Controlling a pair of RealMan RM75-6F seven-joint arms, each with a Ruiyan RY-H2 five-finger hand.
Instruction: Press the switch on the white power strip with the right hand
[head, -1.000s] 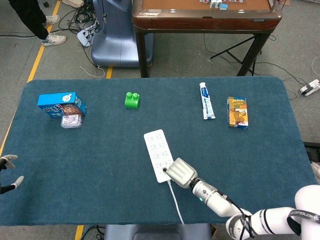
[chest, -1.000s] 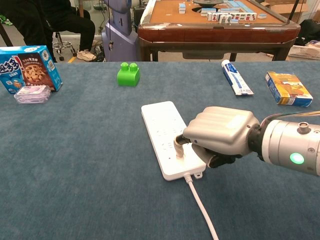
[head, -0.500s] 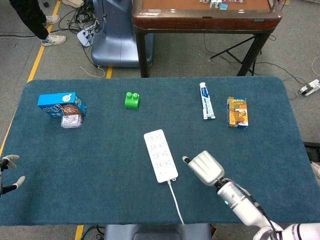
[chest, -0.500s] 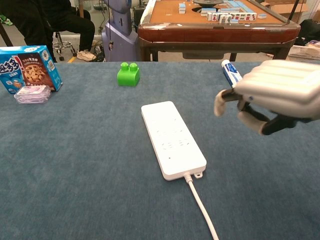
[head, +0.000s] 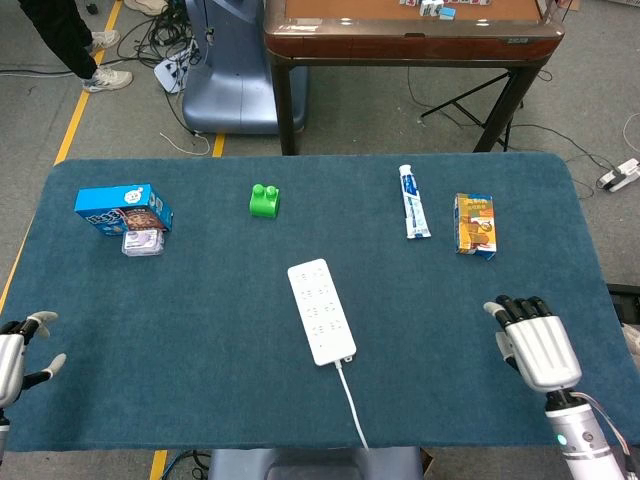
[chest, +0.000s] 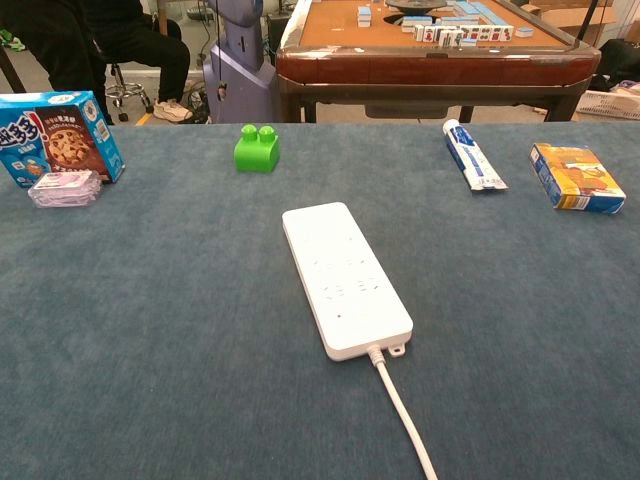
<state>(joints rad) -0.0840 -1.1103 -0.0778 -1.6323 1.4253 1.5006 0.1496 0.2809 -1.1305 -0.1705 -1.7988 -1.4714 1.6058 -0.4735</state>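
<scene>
The white power strip (head: 320, 311) (chest: 345, 276) lies flat in the middle of the blue table, its cord (head: 351, 403) (chest: 405, 418) trailing toward the near edge. My right hand (head: 534, 343) hovers at the table's near right, well clear of the strip, fingers half curled and holding nothing; only the head view shows it. My left hand (head: 18, 351) shows partly at the near left edge, fingers apart and empty.
A blue cookie box (head: 122, 208) with a small clear packet (head: 142, 242) sits far left. A green block (head: 264, 200) stands at the back centre. A toothpaste tube (head: 413, 201) and an orange box (head: 475, 224) lie back right. A brown table (head: 410, 30) stands beyond.
My right hand lifted off the near end of the power strip and swung away to the right, leaving the chest view. The strip stayed in place.
</scene>
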